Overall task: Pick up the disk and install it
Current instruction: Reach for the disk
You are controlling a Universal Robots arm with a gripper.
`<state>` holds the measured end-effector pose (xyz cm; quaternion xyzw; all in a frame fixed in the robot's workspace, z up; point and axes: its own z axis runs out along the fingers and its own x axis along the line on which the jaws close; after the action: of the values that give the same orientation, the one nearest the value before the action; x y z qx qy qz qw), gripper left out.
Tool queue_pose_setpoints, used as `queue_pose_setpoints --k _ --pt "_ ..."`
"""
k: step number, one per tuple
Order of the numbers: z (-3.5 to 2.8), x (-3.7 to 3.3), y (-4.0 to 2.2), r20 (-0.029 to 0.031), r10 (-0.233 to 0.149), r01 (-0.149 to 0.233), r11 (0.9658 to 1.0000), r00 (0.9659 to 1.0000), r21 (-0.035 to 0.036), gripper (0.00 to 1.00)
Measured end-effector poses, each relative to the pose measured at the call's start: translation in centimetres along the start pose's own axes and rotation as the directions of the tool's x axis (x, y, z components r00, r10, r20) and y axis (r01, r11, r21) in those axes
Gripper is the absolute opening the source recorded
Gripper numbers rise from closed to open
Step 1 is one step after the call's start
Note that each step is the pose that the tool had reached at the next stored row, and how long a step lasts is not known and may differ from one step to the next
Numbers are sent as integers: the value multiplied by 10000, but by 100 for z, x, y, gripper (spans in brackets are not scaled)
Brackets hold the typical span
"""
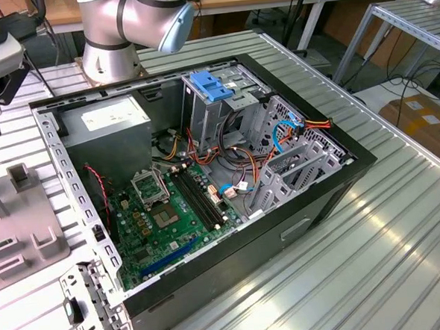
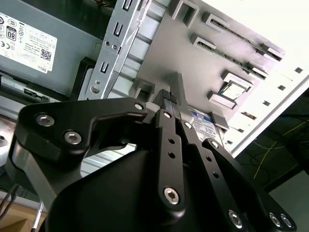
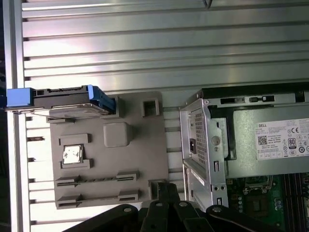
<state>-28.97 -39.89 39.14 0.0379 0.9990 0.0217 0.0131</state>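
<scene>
The disk stands on edge at a far corner of the grey fixture plate, a dark drive in a blue carrier frame. In the second wrist view its white label with a blue band peeks out behind my fingers. My gripper hovers over the plate's near edge, apart from the disk, shut with nothing in it. Its black fingertips also show in the first wrist view, beside the case.
The open computer case lies on the ribbed aluminium table. A light-blue bracket sits atop its drive cage. The grey power-supply box and the green motherboard lie inside. A chip rests on the plate.
</scene>
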Motion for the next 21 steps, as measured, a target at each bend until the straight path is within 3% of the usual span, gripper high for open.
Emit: queue_pose_setpoints --k 21 --pt "2 308 -24 0 0 0 10000 10000 0 11"
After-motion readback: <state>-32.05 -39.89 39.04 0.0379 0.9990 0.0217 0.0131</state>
